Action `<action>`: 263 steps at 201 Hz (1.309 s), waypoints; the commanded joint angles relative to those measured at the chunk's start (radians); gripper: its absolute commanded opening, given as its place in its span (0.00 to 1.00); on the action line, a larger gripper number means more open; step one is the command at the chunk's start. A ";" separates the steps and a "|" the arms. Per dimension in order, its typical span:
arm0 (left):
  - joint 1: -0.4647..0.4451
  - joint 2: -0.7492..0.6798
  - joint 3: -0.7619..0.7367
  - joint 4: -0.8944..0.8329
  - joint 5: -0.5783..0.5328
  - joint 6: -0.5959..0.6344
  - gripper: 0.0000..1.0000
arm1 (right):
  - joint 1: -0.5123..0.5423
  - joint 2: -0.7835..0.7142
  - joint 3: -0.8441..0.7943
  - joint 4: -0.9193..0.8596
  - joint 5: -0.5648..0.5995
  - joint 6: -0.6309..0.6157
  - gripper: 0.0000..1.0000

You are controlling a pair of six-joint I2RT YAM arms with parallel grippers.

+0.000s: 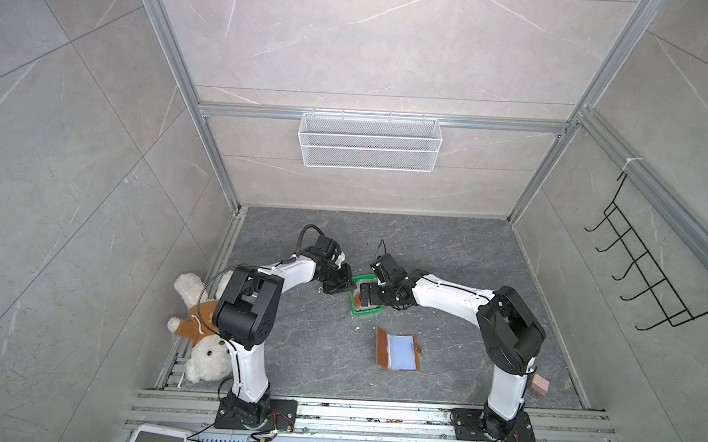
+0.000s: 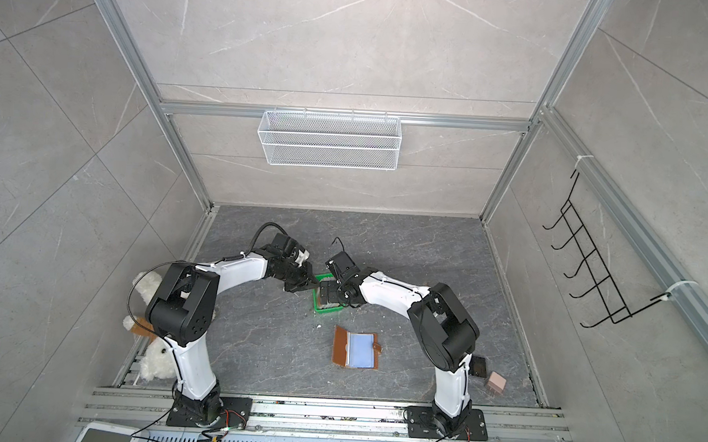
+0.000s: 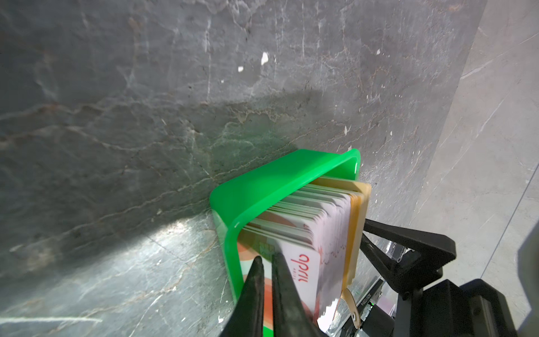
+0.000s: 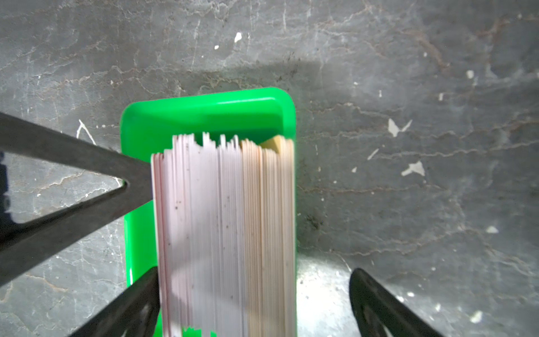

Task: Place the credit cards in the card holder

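Credit cards (image 4: 221, 233) stand on edge, packed in a green tray (image 4: 204, 116) near the middle of the bench (image 1: 467, 257). Right pincer (image 4: 253, 272) gapes wide astride the stack. Left pincer (image 3: 268, 262), nearly closed, has its tips at the outermost card; whether it grips it, I cannot tell. Card holder (image 1: 397, 349) lies open, sleeves up, nearer the arms' edge, apart from the tray.

Grey marble walls (image 1: 374, 44), dark floor (image 1: 446, 256) — veined
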 commanded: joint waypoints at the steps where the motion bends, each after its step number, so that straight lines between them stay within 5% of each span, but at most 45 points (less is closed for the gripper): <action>1: -0.008 0.020 0.034 -0.040 -0.003 0.034 0.12 | -0.003 -0.041 -0.028 -0.037 0.027 -0.002 0.99; 161: -0.021 0.038 0.057 -0.087 -0.031 0.062 0.08 | -0.016 0.012 0.043 -0.054 0.056 -0.034 0.97; 263: -0.020 0.040 0.079 -0.127 -0.079 0.100 0.07 | -0.017 -0.129 -0.101 -0.055 0.056 -0.042 0.97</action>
